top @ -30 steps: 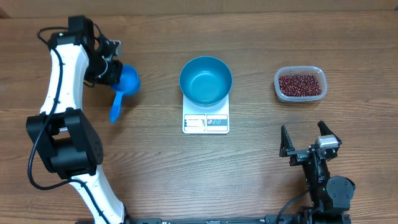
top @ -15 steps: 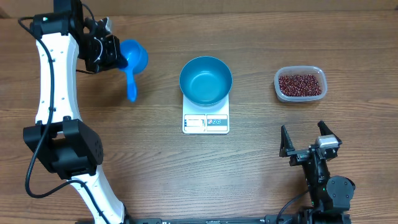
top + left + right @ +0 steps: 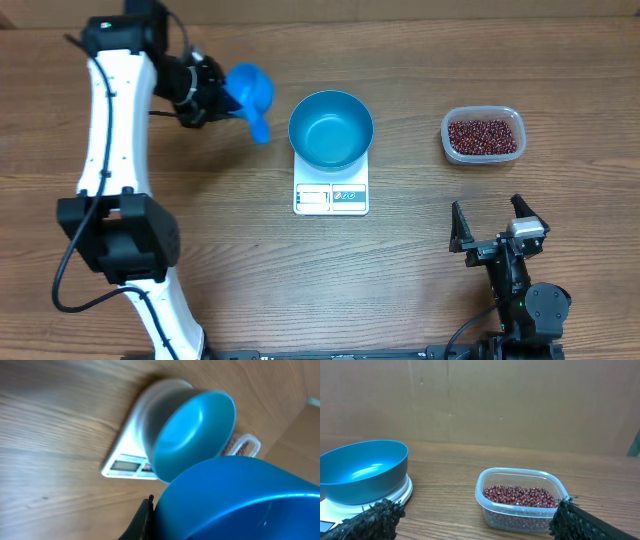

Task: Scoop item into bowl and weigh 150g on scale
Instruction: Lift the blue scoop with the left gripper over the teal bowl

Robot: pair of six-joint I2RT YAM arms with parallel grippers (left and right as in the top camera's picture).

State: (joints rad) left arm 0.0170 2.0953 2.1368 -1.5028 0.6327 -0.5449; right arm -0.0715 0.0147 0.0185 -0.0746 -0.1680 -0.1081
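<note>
A round blue bowl [image 3: 331,128] [image 3: 362,470] stands empty on the white scale [image 3: 331,198] [image 3: 127,465] at the table's middle. Dark red-brown beans [image 3: 483,136] [image 3: 520,495] fill a clear tub [image 3: 510,118] at the right. My left gripper [image 3: 212,88] is shut on a small blue scoop [image 3: 250,90] [image 3: 240,500], held in the air just left of the bowl [image 3: 195,430], its handle pointing down toward the front. My right gripper [image 3: 492,228] [image 3: 472,525] stands open near the front right, facing the tub [image 3: 520,510], with nothing between its fingers.
A brown cardboard wall closes off the back of the table. The white left arm [image 3: 110,120] reaches up the left side. Bare wooden tabletop [image 3: 420,250] lies between the scale and the right gripper.
My left arm has swung the scoop rightward from the far left to just beside the bowl. The right arm has not moved.
</note>
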